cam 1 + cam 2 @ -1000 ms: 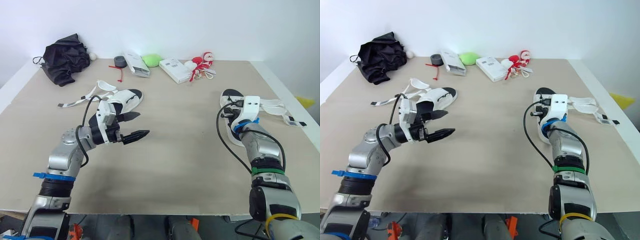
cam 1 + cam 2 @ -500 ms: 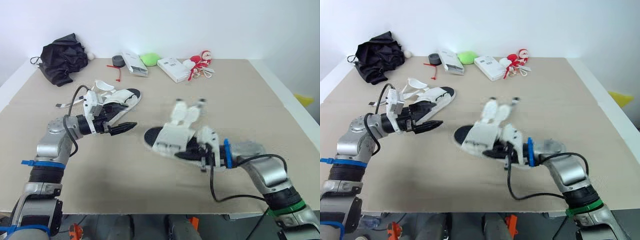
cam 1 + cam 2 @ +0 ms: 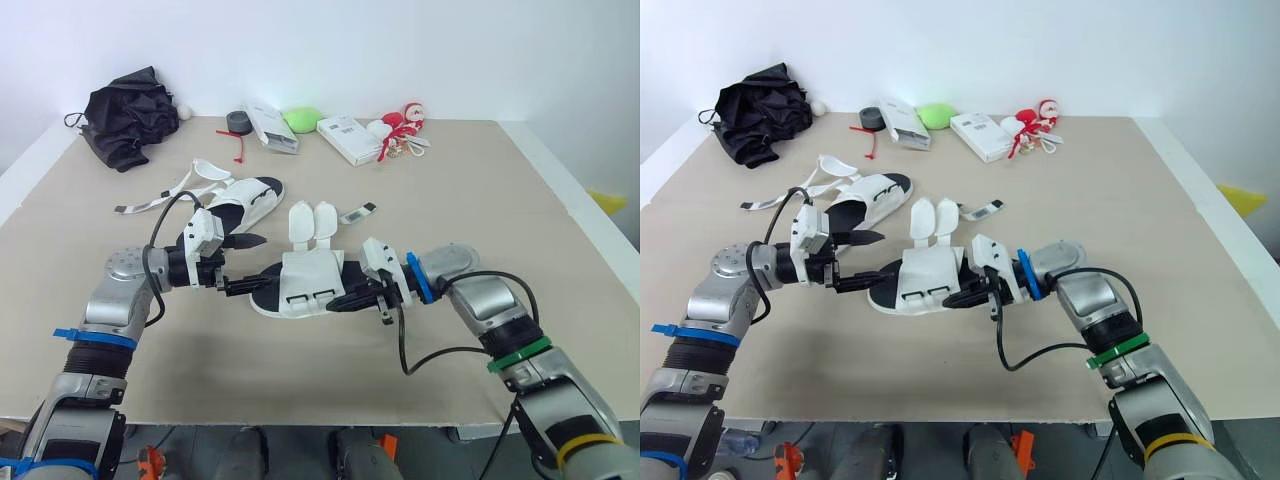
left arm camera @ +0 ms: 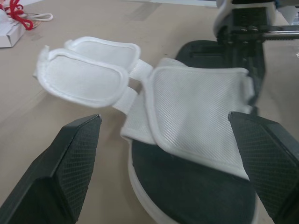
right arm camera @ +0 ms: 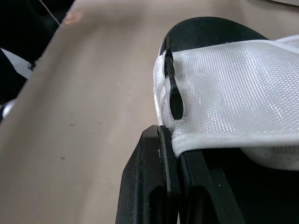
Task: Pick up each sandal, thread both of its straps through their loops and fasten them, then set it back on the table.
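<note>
The right gripper (image 3: 350,298) was clamped on the edge of the sandal's (image 3: 300,283) white upper. It held the sandal mid-table, toward the left arm, likely so its two straps (image 3: 312,222) (both splayed loose, unthreaded) could be worked. The left gripper (image 3: 250,262) gaped wide, its fingers (image 4: 74,158) flanking the sandal's end, touching nothing. The second sandal (image 3: 245,200) lay just behind.

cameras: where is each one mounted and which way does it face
Left eye: on the head, facing forward and down at the table; both arms show, left gripper and right gripper at a sandal.
Right eye: beside it, same scene and arms.
Left wrist: along its open fingers at the sandal's upper.
Right wrist: along its shut fingers pinching the sandal.
Shared: all four show that sandal.
</note>
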`<control>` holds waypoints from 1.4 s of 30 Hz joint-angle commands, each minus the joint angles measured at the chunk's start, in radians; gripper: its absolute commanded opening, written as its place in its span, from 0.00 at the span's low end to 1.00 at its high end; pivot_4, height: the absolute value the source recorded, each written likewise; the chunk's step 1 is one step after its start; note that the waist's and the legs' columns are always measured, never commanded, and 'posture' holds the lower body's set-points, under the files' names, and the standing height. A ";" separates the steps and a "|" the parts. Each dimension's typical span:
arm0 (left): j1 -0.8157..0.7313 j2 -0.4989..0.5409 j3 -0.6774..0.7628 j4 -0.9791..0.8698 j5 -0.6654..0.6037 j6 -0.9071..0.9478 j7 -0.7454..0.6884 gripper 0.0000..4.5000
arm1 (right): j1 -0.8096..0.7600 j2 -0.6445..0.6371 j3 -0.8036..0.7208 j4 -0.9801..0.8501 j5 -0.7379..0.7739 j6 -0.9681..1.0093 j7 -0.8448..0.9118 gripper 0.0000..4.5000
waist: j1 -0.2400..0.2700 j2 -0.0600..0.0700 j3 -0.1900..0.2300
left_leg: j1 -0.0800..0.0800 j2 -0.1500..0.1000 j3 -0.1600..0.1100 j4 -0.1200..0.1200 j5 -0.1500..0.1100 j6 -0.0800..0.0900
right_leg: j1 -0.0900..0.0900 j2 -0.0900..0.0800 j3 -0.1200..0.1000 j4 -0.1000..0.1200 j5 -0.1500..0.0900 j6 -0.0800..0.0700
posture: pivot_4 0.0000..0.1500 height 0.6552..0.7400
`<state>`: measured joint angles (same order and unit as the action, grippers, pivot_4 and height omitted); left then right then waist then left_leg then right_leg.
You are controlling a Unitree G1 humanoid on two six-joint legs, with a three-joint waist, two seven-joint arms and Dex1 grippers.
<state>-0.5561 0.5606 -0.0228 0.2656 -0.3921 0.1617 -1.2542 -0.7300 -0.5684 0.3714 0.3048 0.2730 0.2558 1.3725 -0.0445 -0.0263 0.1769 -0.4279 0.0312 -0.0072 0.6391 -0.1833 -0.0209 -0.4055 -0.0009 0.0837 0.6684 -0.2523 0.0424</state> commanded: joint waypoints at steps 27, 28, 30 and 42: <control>-0.177 -0.086 -0.077 0.242 0.060 -0.104 -0.149 0.51 | 0.082 -0.025 -0.083 -0.051 -0.022 0.022 0.037 0.00 | 0.000 0.000 0.000 | 0.000 -0.001 -0.001 0.000 0.000 0.000 | 0.000 0.000 -0.001 0.001 0.000 0.000 | 1.00 1.00; -0.193 -0.089 -0.073 0.263 0.057 -0.103 -0.155 0.41 | 0.089 -0.029 -0.085 -0.064 -0.020 0.026 0.038 0.00 | 0.000 0.000 0.000 | 0.000 -0.001 -0.001 0.000 0.000 0.000 | 0.000 0.000 -0.001 0.001 0.000 0.000 | 1.00 1.00; -0.217 -0.091 -0.072 0.306 0.064 -0.113 -0.172 0.27 | 0.100 -0.033 -0.090 -0.083 -0.019 0.033 0.038 0.00 | -0.001 0.000 0.000 | 0.000 -0.001 -0.001 -0.001 0.000 0.000 | 0.000 0.000 0.000 0.001 0.000 0.000 | 1.00 1.00; -0.313 -0.110 -0.116 0.511 0.176 -0.263 -0.232 0.01 | 0.132 -0.022 -0.094 -0.104 -0.026 0.036 0.016 0.00 | -0.001 0.000 0.000 | -0.001 -0.001 -0.001 -0.001 0.000 0.000 | 0.000 0.000 0.000 0.001 0.000 0.000 | 1.00 1.00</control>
<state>-0.8554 0.4520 -0.1324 0.7718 -0.2341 -0.0659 -1.4687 -0.6151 -0.5919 0.2591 0.2179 0.2610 0.2816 1.3872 -0.0459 -0.0263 0.1769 -0.4286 0.0299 -0.0083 0.6380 -0.1835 -0.0204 -0.4060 -0.0007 0.0833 0.6690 -0.2527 0.0422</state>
